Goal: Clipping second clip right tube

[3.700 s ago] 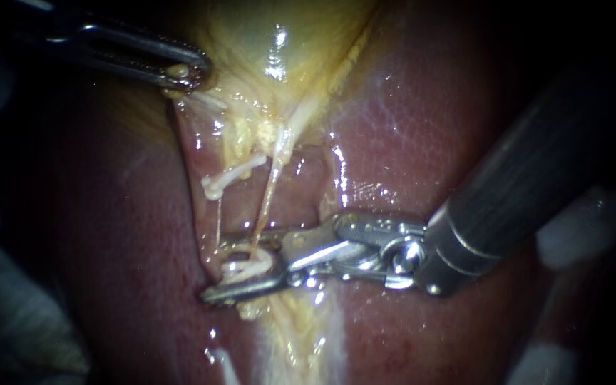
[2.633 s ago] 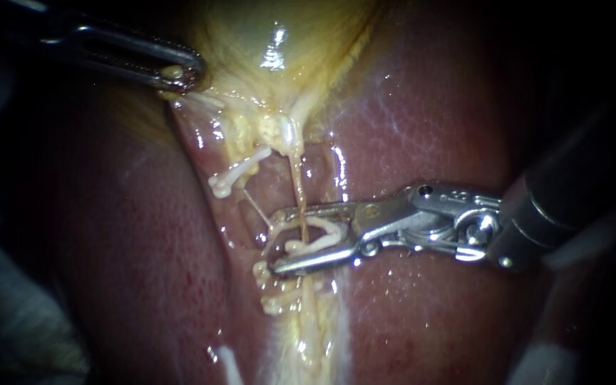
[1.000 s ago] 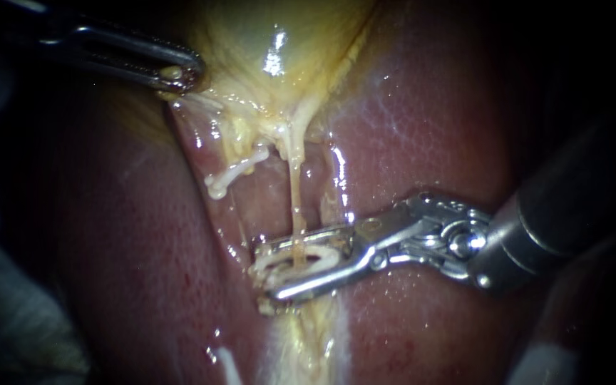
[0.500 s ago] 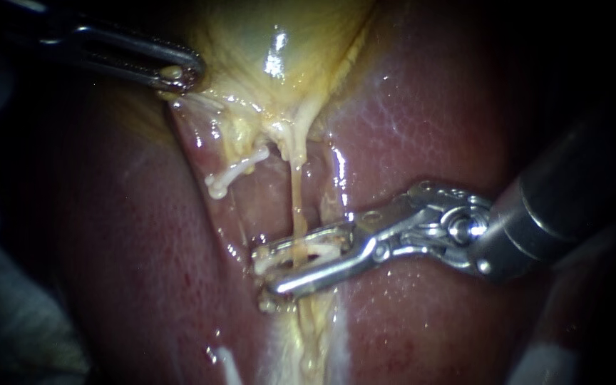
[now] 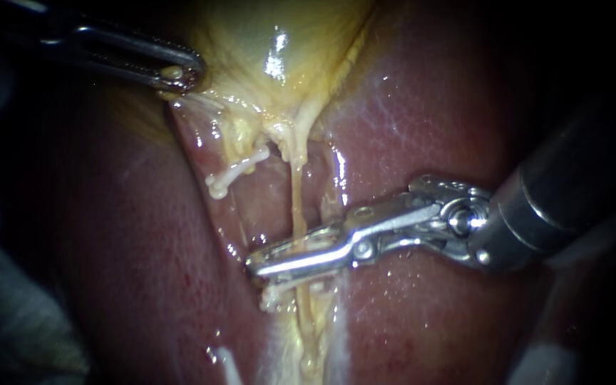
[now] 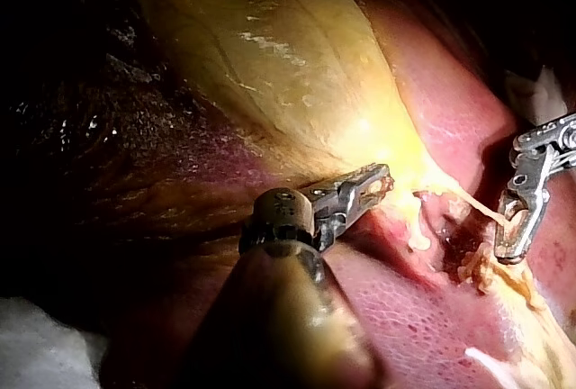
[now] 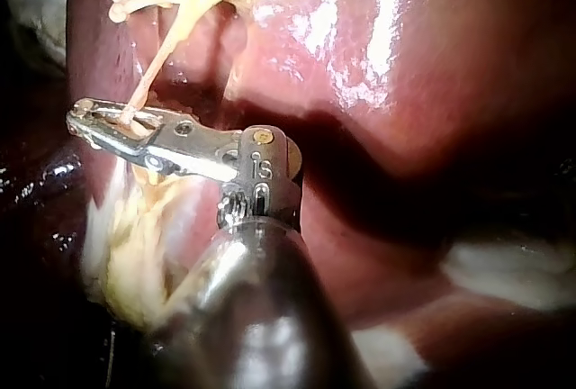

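- Two jaws of our right instrument (image 5: 254,264), nearest us, pressed together on the right tube (image 5: 297,207) from both sides, lying crosswise to it.
- One right tube, taut, running lengthwise from those jaws up to the gallbladder (image 5: 272,43).
- Farthest, our left instrument (image 5: 183,73), jaws clenched on gallbladder tissue, well apart from the tube.

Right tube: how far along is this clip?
Done: a white clip lies by the tube, just below the jaws. In hand: the right instrument has its jaws shut across the tube; the left instrument grips the gallbladder. Left: release, back off, then check the spot that the jaws now hide.
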Tool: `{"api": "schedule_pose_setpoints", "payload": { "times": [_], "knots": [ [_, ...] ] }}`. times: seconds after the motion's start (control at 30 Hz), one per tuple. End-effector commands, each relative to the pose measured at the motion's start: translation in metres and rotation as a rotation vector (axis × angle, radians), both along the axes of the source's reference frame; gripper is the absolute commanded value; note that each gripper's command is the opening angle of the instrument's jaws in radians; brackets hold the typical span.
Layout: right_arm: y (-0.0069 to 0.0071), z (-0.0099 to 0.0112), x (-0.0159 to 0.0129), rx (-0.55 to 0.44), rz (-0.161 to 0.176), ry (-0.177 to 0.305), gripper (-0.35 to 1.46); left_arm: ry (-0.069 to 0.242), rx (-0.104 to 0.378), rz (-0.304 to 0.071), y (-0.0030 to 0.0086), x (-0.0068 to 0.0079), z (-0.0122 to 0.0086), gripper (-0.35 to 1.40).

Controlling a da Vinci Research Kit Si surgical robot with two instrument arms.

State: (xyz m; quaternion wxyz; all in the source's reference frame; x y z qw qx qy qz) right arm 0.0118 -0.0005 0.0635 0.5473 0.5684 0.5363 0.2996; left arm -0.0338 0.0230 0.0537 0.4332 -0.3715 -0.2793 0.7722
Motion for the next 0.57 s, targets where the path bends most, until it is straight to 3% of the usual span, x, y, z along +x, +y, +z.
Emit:
{"api": "schedule_pose_setpoints", "payload": {
  "times": [0.03,0.57],
  "knots": [
    [0.0000,0.0000,0.0000,0.008,-0.002,-0.009,-0.35,0.000,0.000,0.000,0.0000,0.0000,0.0000,-0.35],
    [-0.0004,-0.0003,0.0002,0.019,-0.004,-0.012,-0.35,0.000,0.000,0.000,0.0000,0.0000,0.0000,-0.35]
  ]
}}
